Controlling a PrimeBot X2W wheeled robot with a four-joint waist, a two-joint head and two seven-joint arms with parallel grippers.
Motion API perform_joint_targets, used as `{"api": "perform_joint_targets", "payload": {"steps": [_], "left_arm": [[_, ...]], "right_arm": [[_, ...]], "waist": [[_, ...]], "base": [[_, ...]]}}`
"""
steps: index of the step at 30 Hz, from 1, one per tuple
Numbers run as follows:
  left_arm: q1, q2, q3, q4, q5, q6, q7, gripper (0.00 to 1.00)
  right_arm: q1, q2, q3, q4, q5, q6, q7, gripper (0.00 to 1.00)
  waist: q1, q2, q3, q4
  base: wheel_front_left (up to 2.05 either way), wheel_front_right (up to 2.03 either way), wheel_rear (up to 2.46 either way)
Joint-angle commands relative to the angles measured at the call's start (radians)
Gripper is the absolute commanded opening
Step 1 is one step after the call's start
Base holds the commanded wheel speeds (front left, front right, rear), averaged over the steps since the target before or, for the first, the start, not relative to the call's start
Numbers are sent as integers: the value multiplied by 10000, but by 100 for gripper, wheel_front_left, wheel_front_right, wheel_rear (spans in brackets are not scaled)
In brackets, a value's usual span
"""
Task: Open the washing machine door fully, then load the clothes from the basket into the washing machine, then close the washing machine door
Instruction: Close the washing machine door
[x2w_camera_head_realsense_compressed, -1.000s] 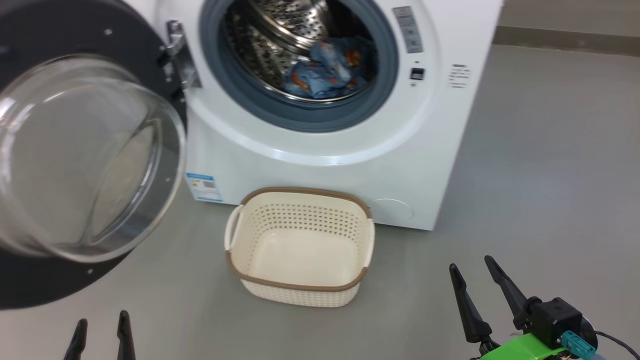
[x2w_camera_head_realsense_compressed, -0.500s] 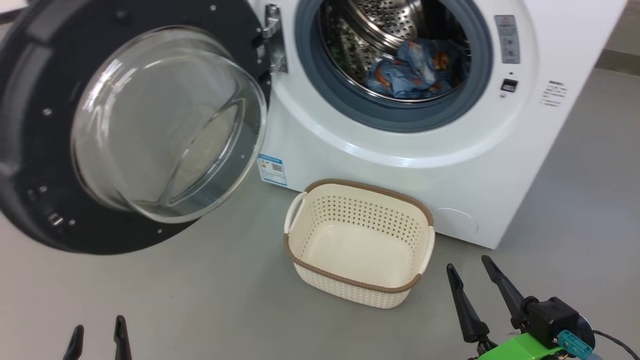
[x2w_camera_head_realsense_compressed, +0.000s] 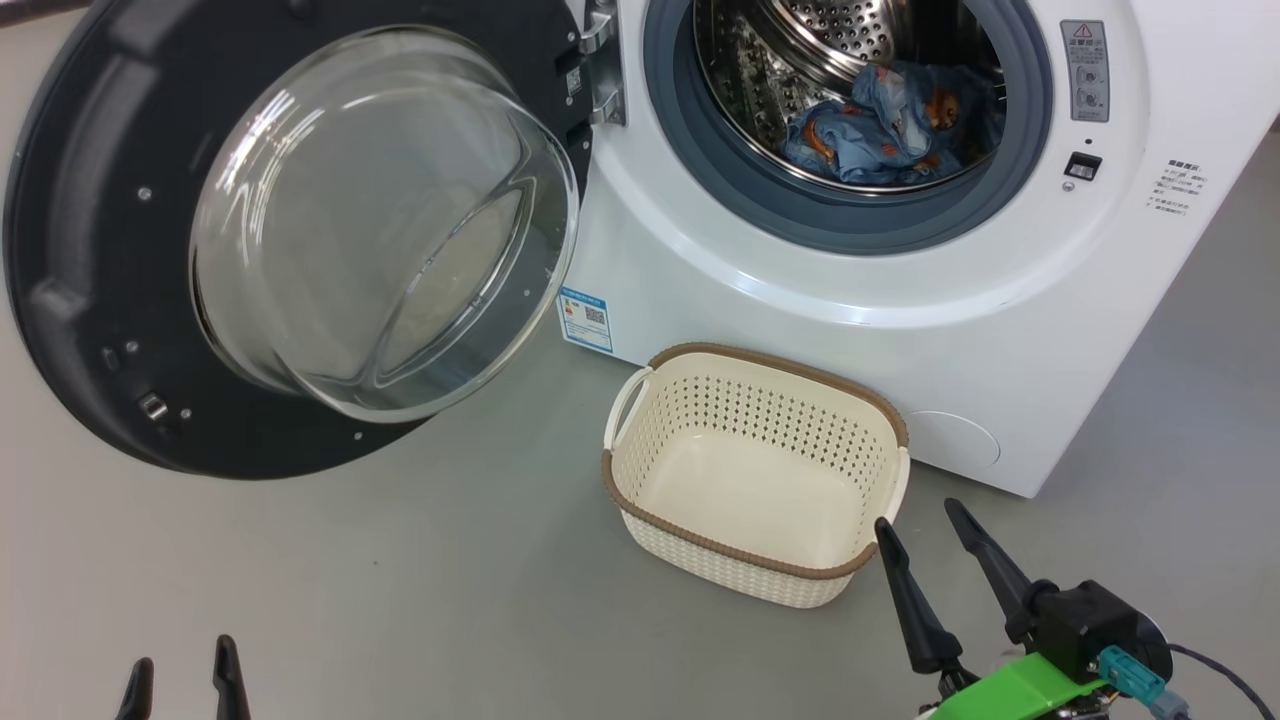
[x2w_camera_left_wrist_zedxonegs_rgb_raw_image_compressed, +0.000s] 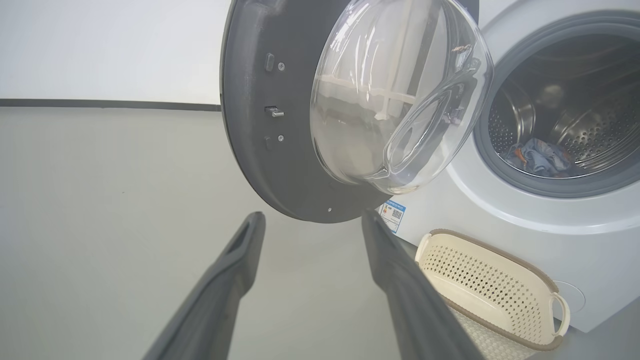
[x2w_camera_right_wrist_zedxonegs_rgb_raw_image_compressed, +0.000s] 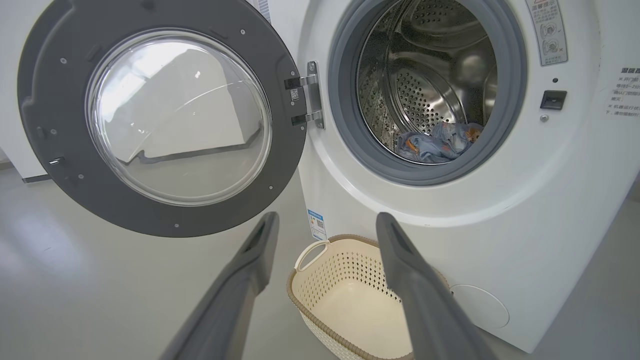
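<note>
Door open, clothes in the drum, both grippers spread and holding nothing.

Head view: the door (x2w_camera_head_realsense_compressed: 90, 250) hangs wide open at the far left of the machine (x2w_camera_head_realsense_compressed: 800, 290), and the clothes (x2w_camera_head_realsense_compressed: 885, 125) lie in the drum (x2w_camera_head_realsense_compressed: 760, 90), far beyond the right gripper (x2w_camera_head_realsense_compressed: 917, 515). That gripper's fingers stand apart by the near right corner of the basket (x2w_camera_head_realsense_compressed: 720, 570), which sits on the floor (x2w_camera_head_realsense_compressed: 400, 580) against the machine's front. The left gripper (x2w_camera_head_realsense_compressed: 181, 655), also spread, is at the near left, well apart from the door. Left wrist view: the door shows at a slant above the parted fingers, with a latch (x2w_camera_left_wrist_zedxonegs_rgb_raw_image_compressed: 274, 111) on its rim; the basket lies right of the right finger. Right wrist view: the door is seen face-on with its hinge (x2w_camera_right_wrist_zedxonegs_rgb_raw_image_compressed: 312, 100), the basket's bare bottom shows between the fingers, and the clothes sit low in the drum, up and to the right.
</note>
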Motion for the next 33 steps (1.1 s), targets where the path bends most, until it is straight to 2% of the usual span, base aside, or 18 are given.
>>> {"api": "perform_joint_targets", "payload": {"steps": [1, 22, 24, 33], "left_arm": [[-234, 66, 383, -234, -109, 71, -55, 100], [-258, 66, 322, -189, -135, 6, -55, 100], [-259, 66, 295, -159, -120, -67, -55, 0], [-339, 66, 255, -24, -96, -328, -55, 0]], "right_arm": [[-552, 5, 295, -189, -138, 16, -48, 100], [-543, 5, 255, -96, -103, 16, -48, 100], [-537, 5, 249, -102, -96, 16, -48, 100], [-458, 5, 195, -107, -54, 16, -48, 100]], "waist": [[0, 0, 30, 21], [0, 0, 91, 17], [0, 0, 95, 15], [0, 0, 69, -6]], "base": [[0, 0, 0], [0, 0, 0], [0, 0, 0], [0, 0, 0]]}}
